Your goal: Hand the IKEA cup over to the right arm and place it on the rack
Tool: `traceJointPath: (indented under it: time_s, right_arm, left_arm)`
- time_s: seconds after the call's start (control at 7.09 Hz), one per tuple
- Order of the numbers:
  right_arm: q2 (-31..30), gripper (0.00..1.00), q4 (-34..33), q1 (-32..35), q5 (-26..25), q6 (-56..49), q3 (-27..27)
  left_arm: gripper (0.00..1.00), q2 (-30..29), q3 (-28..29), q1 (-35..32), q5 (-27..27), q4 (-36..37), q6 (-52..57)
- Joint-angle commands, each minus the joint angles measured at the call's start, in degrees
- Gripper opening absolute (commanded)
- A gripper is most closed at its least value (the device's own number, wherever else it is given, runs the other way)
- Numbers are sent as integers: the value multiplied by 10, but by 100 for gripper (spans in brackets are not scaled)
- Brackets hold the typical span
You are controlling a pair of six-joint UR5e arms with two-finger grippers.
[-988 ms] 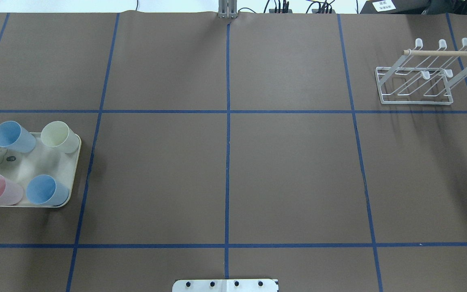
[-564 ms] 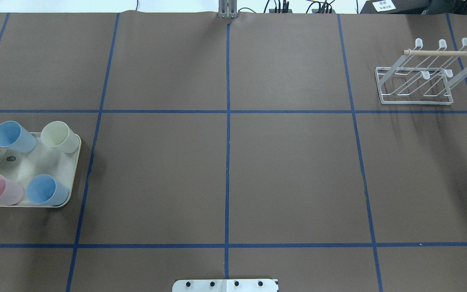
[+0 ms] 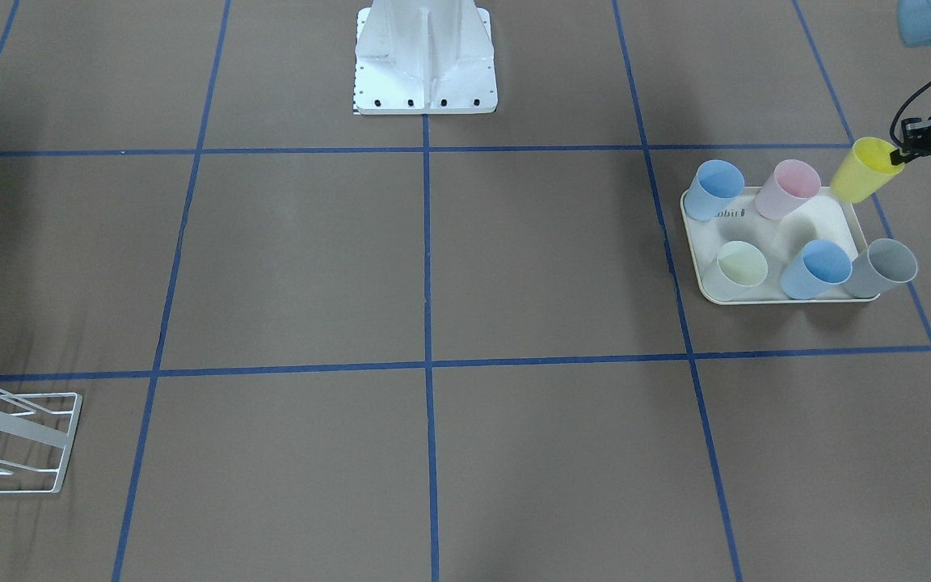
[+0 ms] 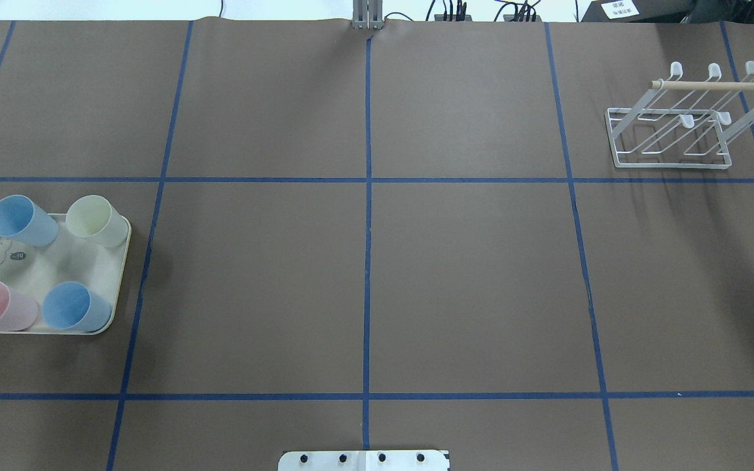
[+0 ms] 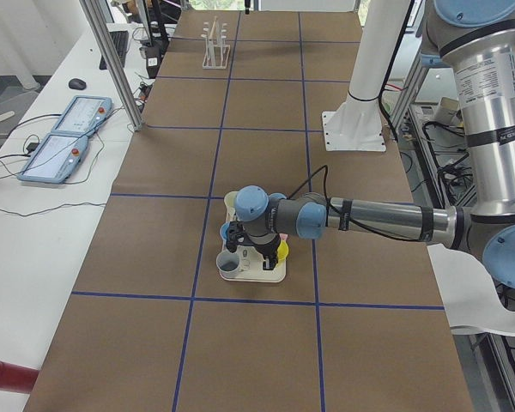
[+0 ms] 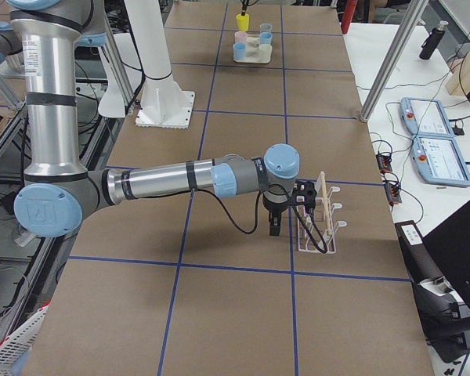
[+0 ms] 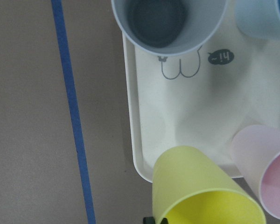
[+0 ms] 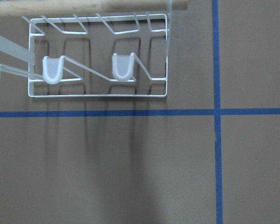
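Barely under way. Pick done and nothing more: yellow IKEA cup (image 3: 861,171) pinched at its rim in the left jaws, hanging tilted over the corner of the cream rabbit-print tray (image 3: 821,222) on the robot's side, apparently lifted clear of tray and brown surface (image 4: 468,281). Yet to do: carrying it toward the middle, passing it across to the right jaws, then hooking it onto the white wire rack (image 4: 720,85) at the opposite end, well apart from the cup. No telling how wide or narrow the right jaws stand, seen only in the side view, just beside that rack. Looks like smooth, thin-walled plastic, tapered, bright yellow, nothing visible inside. Leaves five other cups (image 3: 815,269) standing mouth up on the tray: two blue, one pink, one pale green, one grey.
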Motion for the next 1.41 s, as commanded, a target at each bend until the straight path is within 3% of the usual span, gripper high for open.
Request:
traceJointPath:
  time_s: [0.0, 0.28, 0.56, 0.85, 1.27]
  right_arm:
    - [9, 100, 75, -33, 1, 0, -1]
    - [8, 100, 193, -63, -1, 0, -2]
    - [5, 100, 237, -72, -1, 0, -9]
    - [17, 100, 310, -117, -4, 11, -15]
    - [63, 100, 323, -150, -5, 104, -29]
  left_arm:
    - [0, -23, -44, -40, 2, 55, -4]
    - [0, -69, -48, -53, 2, 70, -40]
    - [0, -127, -53, -53, -5, 76, -117]
    - [0, -178, -50, -50, -55, 74, -224]
    - [0, -243, -47, -10, -56, 67, -319]
